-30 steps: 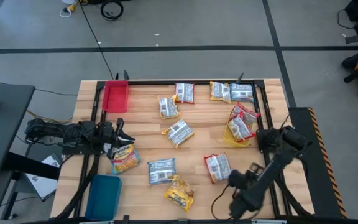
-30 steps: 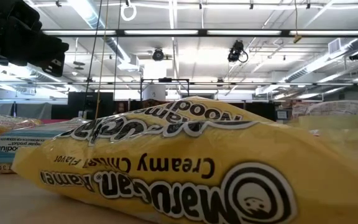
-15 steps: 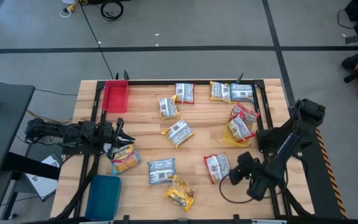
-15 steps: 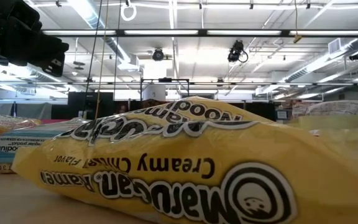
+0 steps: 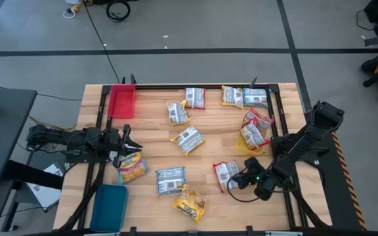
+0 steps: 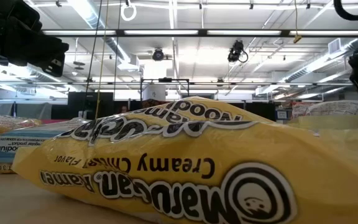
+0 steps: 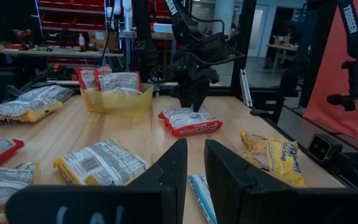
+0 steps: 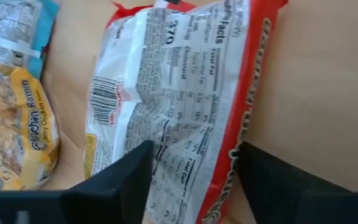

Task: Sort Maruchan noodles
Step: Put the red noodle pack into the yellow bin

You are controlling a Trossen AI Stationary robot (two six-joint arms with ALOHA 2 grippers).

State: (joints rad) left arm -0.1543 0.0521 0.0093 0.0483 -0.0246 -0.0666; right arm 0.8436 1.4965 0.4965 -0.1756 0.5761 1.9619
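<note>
On the slatted wooden tabletop (image 5: 202,157), the right gripper (image 8: 191,177) hangs half open over a crinkly red-edged packet (image 8: 179,106) printed with nutrition facts. Beside it lies a glossy yellow "Maruchan Ramen" packet (image 6: 185,168) reading "Creamy Chicken Flavor". The left gripper (image 7: 191,162) waits at the left edge, fingers slightly parted and empty.

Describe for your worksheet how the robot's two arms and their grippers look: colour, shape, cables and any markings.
Both arms are black, built of jointed segments. The left gripper has two flat, dark, matte fingers. The right gripper is equally dark and blocky; the left wrist view shows it tapering downward. A thin black cable loops beside it in the high view. White lettering runs down a black arm segment in the left wrist view.
</note>
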